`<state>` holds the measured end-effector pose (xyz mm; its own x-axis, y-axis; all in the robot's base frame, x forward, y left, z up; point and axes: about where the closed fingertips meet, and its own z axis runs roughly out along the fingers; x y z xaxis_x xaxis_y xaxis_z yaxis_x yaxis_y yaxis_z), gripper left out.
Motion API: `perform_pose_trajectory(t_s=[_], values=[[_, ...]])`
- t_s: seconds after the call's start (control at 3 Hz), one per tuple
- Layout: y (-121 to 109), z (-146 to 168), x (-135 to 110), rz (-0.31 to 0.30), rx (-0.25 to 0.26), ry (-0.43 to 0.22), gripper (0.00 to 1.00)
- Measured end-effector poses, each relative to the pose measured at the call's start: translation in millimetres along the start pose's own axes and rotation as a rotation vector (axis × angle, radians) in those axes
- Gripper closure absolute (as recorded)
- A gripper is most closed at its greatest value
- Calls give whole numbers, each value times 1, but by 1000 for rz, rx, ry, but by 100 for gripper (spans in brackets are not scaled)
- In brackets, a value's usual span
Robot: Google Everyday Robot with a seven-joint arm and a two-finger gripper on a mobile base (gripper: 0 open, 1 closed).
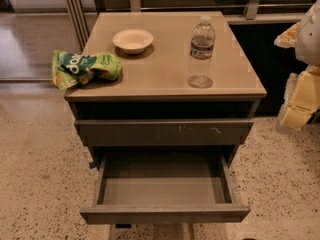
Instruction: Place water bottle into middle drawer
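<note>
Standing ribbed water bottle point(201, 51); hand point(298, 101) at right edge.

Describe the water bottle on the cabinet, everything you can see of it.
The water bottle is small and made of clear plastic, with a white cap, a dark label band around its upper half and a ribbed body. It stands upright, cap on, on the right half of the cabinet top, which is the only thing touching it. The white bowl sits apart to its left. The gripper is off at the right edge of the view, well clear of the bottle.
</note>
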<state>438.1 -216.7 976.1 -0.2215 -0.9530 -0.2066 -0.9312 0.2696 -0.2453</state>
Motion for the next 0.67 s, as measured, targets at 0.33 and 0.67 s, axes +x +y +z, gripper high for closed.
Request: perform_pose_trajectory(t_s=[0.33,0.67], values=[[0,0,0,0,0,0,0],[-23,5,-6,8,51,-39,0]])
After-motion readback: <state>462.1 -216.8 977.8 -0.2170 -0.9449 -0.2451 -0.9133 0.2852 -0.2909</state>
